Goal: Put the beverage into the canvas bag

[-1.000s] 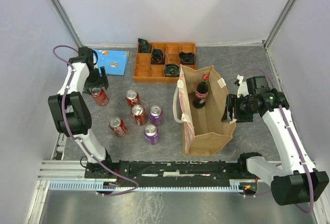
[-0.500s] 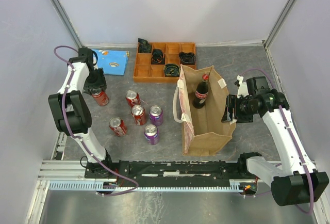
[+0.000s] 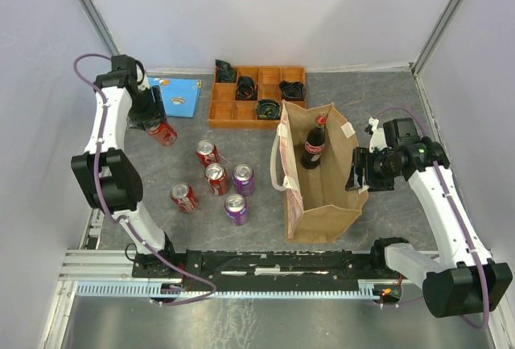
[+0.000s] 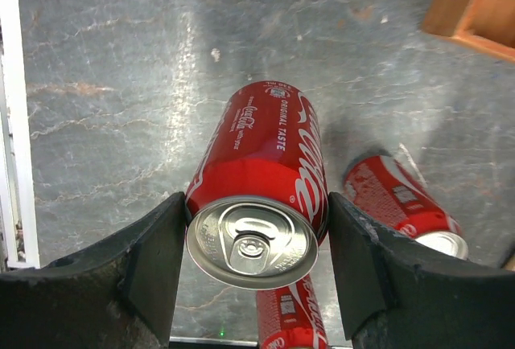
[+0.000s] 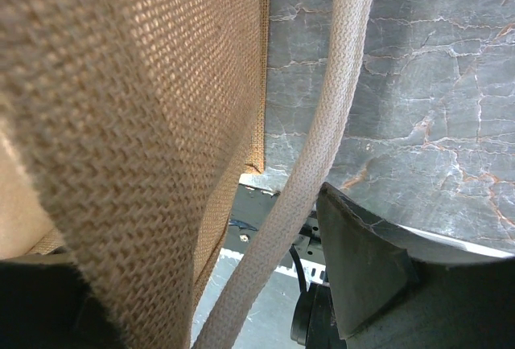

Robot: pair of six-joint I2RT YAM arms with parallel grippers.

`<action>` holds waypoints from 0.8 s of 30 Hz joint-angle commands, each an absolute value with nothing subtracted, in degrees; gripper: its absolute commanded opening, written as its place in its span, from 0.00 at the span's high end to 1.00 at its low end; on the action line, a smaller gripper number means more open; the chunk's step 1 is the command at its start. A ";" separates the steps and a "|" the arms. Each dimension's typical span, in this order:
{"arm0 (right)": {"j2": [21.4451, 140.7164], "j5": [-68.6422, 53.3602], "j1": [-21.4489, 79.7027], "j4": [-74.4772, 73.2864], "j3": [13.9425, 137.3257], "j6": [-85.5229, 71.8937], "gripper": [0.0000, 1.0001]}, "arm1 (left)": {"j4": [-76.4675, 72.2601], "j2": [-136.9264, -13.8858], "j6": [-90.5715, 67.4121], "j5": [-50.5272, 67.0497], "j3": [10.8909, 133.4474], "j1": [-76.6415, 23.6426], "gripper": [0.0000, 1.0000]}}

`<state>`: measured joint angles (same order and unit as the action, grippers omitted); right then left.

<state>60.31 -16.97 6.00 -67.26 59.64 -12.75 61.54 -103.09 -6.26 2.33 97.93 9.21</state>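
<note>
My left gripper [image 3: 154, 124] is shut on a red cola can [image 3: 162, 133] and holds it above the table's left rear. In the left wrist view the can [image 4: 261, 180] sits top-first between my gripper's [image 4: 253, 254] fingers. The tan canvas bag [image 3: 326, 196] stands open right of centre, with a cola bottle [image 3: 314, 144] inside. My right gripper [image 3: 358, 170] is at the bag's right wall. Its jaws stand apart, with the bag's fabric [image 5: 121, 124] and whitish handle [image 5: 322, 124] between them.
Three red cans [image 3: 208, 154] [image 3: 216, 178] [image 3: 184, 198] and two purple cans [image 3: 243, 179] [image 3: 236, 209] stand left of the bag. An orange compartment tray [image 3: 228, 113] and a blue box [image 3: 177, 96] sit at the back.
My left gripper came down on the red can, shut on it, and lifted it toward the rear. The right arm and bag have not moved.
</note>
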 commanded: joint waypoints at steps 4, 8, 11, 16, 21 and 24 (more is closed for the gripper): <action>61.11 -16.97 6.26 -66.66 59.62 -12.22 0.30 | 60.52 -96.05 -6.79 11.09 108.35 4.41 0.97; 61.50 -17.09 6.24 -66.28 59.69 -12.30 0.30 | 58.35 -94.23 -8.47 13.28 111.70 -1.44 0.97; 61.88 -17.27 6.24 -66.10 59.80 -12.30 0.30 | 53.82 -92.45 -9.72 14.09 113.97 -7.24 0.97; 62.37 -17.49 6.20 -65.92 60.02 -12.22 0.31 | 44.19 -90.59 -9.80 13.91 117.42 -17.60 0.97; 62.78 -17.58 6.23 -66.03 60.39 -12.05 0.31 | 40.75 -93.13 -12.11 17.00 123.27 -26.72 0.97; 62.95 -17.59 6.24 -66.01 60.46 -12.04 0.31 | 39.15 -94.17 -12.22 18.08 123.75 -32.59 0.97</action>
<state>62.46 -17.91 6.00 -67.26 59.64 -12.64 48.95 -95.09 -9.50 14.04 119.59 -27.40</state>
